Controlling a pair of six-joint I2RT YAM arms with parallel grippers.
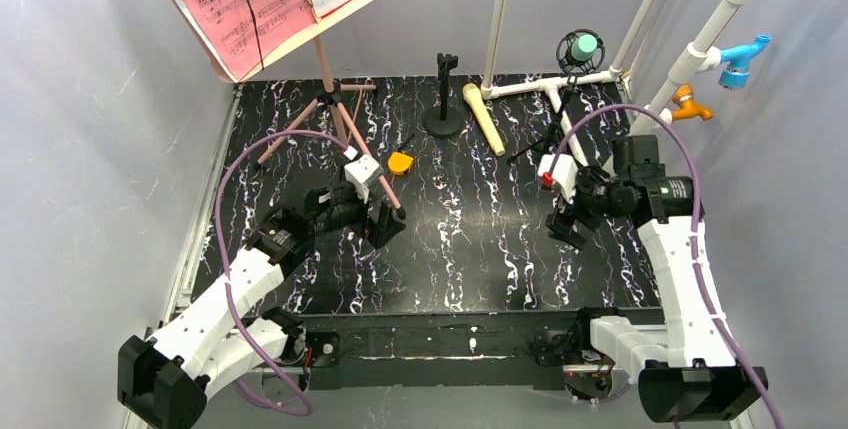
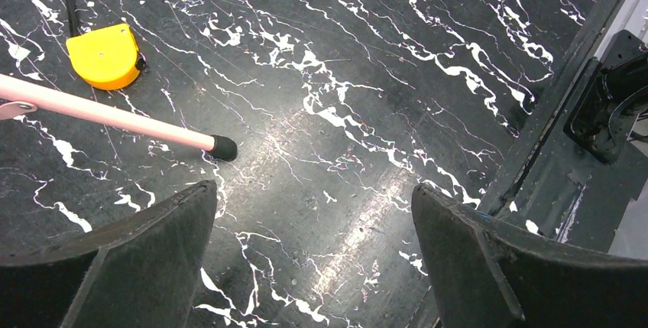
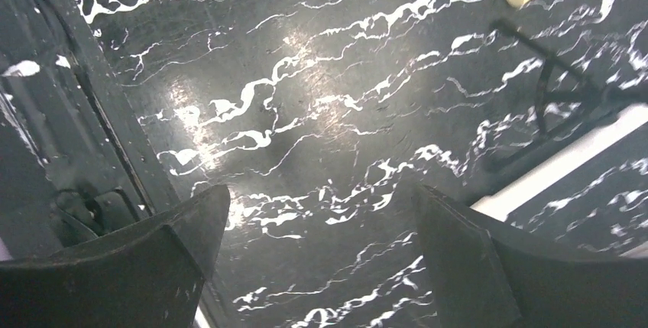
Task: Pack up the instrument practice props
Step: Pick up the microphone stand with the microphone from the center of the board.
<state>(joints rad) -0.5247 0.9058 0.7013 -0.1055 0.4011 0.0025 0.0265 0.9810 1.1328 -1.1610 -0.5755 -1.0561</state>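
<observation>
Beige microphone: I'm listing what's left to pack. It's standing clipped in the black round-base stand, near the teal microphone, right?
No. The top external view shows the beige microphone lying flat on the table, beside the black stand, whose clip is empty. The teal microphone is near.

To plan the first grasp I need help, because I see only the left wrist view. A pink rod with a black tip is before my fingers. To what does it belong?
Observer: It is one leg of the pink tripod, which stands upright and carries the music board.
Operator: Does any microphone lie down?
Observer: Yes, the beige microphone lies flat on the table, right of a black stand.
Operator: And the right arm?
Observer: The right fingers stand open over the table, holding nothing.
</observation>
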